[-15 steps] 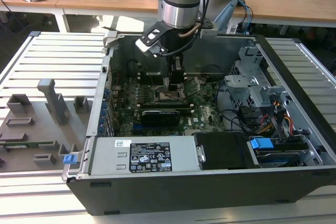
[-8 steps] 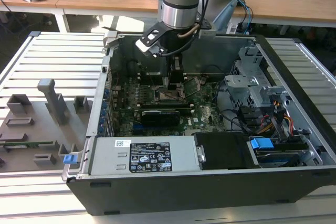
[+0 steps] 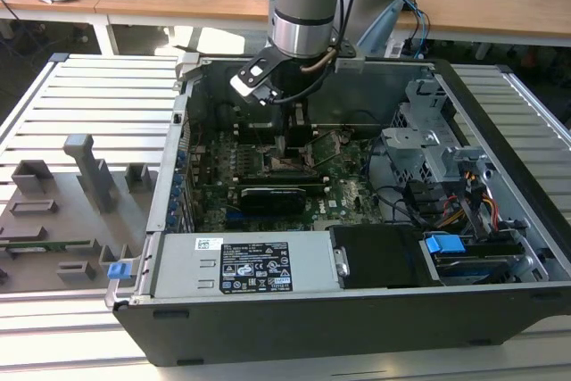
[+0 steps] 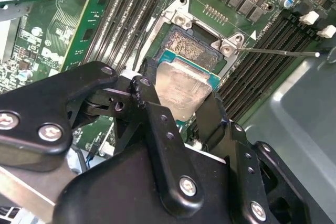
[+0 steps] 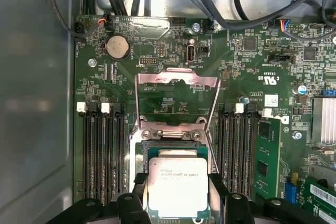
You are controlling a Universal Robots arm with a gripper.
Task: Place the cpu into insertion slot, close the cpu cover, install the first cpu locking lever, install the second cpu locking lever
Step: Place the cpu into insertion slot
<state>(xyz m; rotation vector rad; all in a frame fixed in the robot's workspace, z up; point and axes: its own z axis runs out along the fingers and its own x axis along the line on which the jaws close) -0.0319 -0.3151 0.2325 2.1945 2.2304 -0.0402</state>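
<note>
Hand grips cpu over insertion slot.

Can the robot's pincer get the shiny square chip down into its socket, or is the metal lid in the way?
Probably yes. The black pincer holds the flat silver-grey square chip right above the dark square socket, and the thin silver metal frame cover is swung open, away from it.

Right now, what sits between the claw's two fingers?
The cpu, clamped at its side edges by the fingers, at the insertion slot. Both wrist views show it.
</note>
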